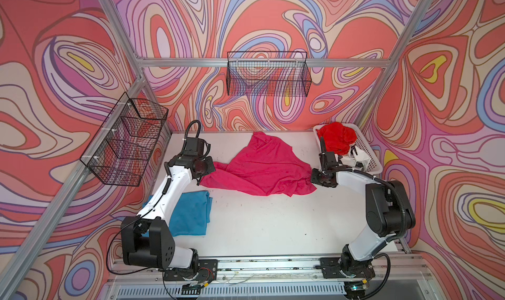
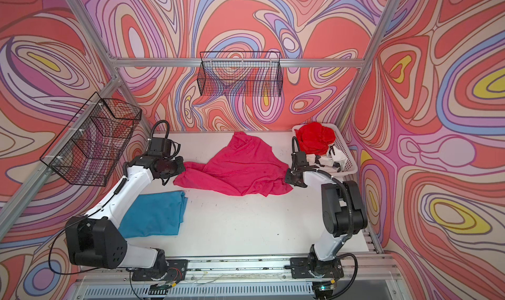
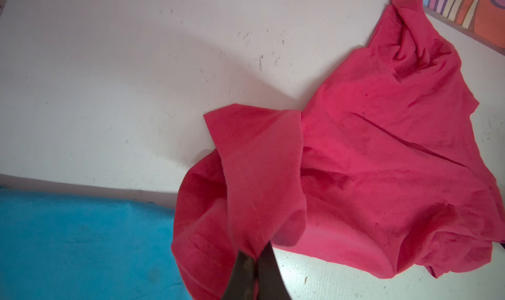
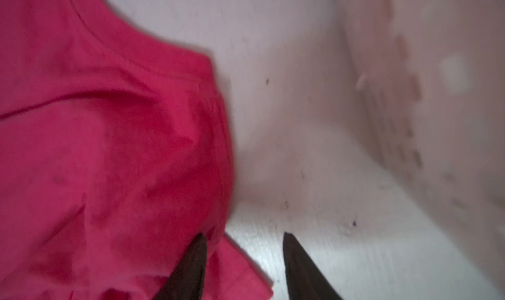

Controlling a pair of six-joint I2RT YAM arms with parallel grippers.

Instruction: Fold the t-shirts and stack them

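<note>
1. A magenta-pink t-shirt (image 1: 267, 164) is being shown crumpled across the middle of the white tabletop (image 1: 259, 224). Its peak is being pointed toward the far edge, and its lower folds are being spread from left to right.
2. A bunched edge on the left side of that shirt is being pinched by the left fingers (image 3: 252, 274). These are being pressed fully together on the cloth, and the fabric is being drawn up into a narrow fold at the grip.
3. The right fingers (image 4: 293, 257) are being held partly apart at the shirt's right-hand corner. One finger is being placed over the hem and the other over bare tabletop, with the cloth's edge lying between them. No cloth is being clamped. This wrist view is being blurred, so finer contact cannot be told.
4. A teal-blue t-shirt (image 1: 191, 216) is being shown folded flat near the left edge of the tabletop, toward the near-left corner. It is being partly covered by the left arm in both top views and is being seen near the magenta-pink shirt's lower left edge.
5. A bright red t-shirt (image 1: 337, 137) is being carried, bunched up, in a white basket (image 1: 378, 170) at the far-right corner of the tabletop.
6. A white t-shirt with black marks (image 1: 358, 159) is being carried in the same basket, on the nearer side of the red one and touching it.
</note>
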